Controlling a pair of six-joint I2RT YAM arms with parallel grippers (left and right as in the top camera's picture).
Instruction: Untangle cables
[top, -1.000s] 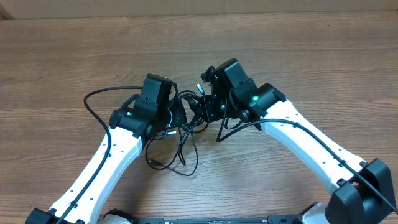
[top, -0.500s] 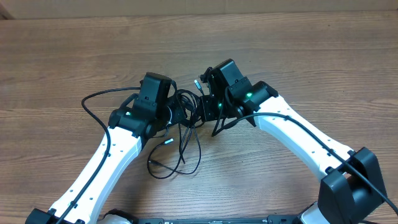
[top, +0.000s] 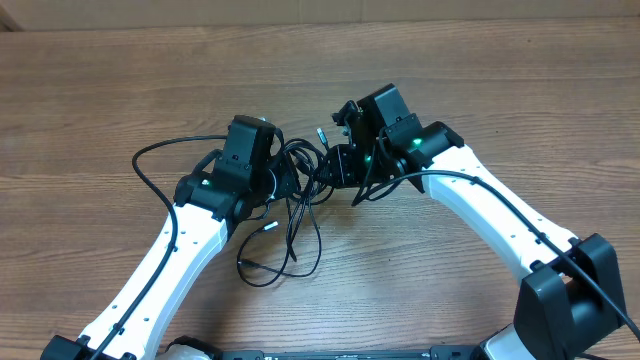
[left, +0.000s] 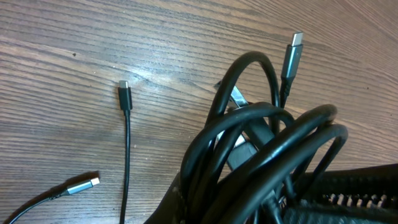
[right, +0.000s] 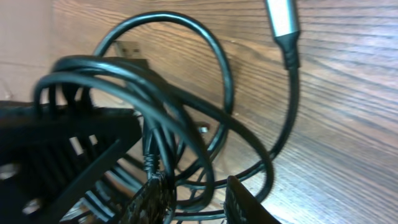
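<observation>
Both arms meet mid-counter (top: 480, 80) over the knot of cables (top: 298, 168), with slack loops trailing toward the robot's base. The left gripper (top: 274, 178) has its jaws closed on the bunch, holding it off the wood. The right gripper (right: 196, 196) has its jaws part open, strands running between them, none pinched that I can see. To my eye the picking-apart has barely begun. Next, the right jaws need to close on one strand, perhaps the one with the silver-tipped plug (right: 281, 18), and draw it clear.
</observation>
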